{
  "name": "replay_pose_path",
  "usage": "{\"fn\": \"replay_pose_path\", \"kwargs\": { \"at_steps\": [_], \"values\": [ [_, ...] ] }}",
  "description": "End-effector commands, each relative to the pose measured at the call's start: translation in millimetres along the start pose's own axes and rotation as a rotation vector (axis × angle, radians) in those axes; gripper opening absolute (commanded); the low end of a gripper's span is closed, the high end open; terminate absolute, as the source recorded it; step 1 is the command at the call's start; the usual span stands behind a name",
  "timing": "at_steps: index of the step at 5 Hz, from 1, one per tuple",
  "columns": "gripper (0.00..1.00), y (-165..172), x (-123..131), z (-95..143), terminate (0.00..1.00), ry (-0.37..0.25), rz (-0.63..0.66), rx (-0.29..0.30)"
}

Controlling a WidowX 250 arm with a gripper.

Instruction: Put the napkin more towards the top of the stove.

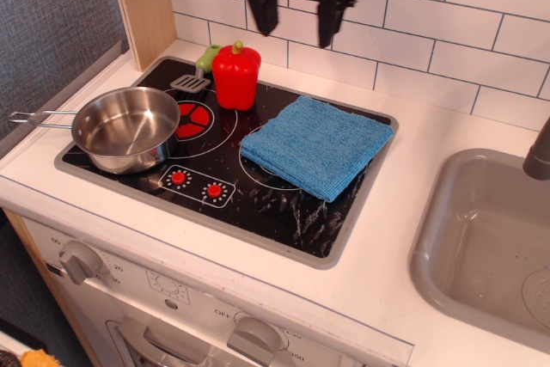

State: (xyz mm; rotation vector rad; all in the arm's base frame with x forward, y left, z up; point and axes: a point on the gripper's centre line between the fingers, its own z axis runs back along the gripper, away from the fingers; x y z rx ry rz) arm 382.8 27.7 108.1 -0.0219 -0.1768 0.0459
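Note:
The napkin [316, 145], a folded bright blue terry cloth, lies flat on the right half of the stove [258, 208], its far corner reaching the stove's back right rim. The stove is a black glossy cooktop with a grey rim and red burner marks. My gripper [296, 25] hangs open and empty high above the stove's back edge, in front of the white tiles, well clear of the napkin. Its two black fingers [263, 11] point down.
A steel pan [126, 129] with a long handle sits on the stove's left side. A red toy pepper [236, 75], a grey spatula [190, 83] and a green item [207, 58] stand at the back left. A grey sink basin [485, 242] lies to the right.

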Motion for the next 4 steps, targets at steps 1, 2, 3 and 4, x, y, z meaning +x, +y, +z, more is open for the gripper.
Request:
{"fn": "replay_pose_path", "kwargs": {
  "at_steps": [1, 2, 3, 4],
  "values": [
    [1.00, 22.2, -18.3, 23.1, 0.00, -0.073, -0.044, 0.020],
    [1.00, 26.2, -20.2, 26.5, 0.00, -0.102, -0.039, 0.025],
    [1.00, 26.2, -20.2, 26.5, 0.00, -0.102, -0.039, 0.025],
    [1.00, 26.2, -20.2, 26.5, 1.00, -0.102, -0.039, 0.025]
  ]
}}
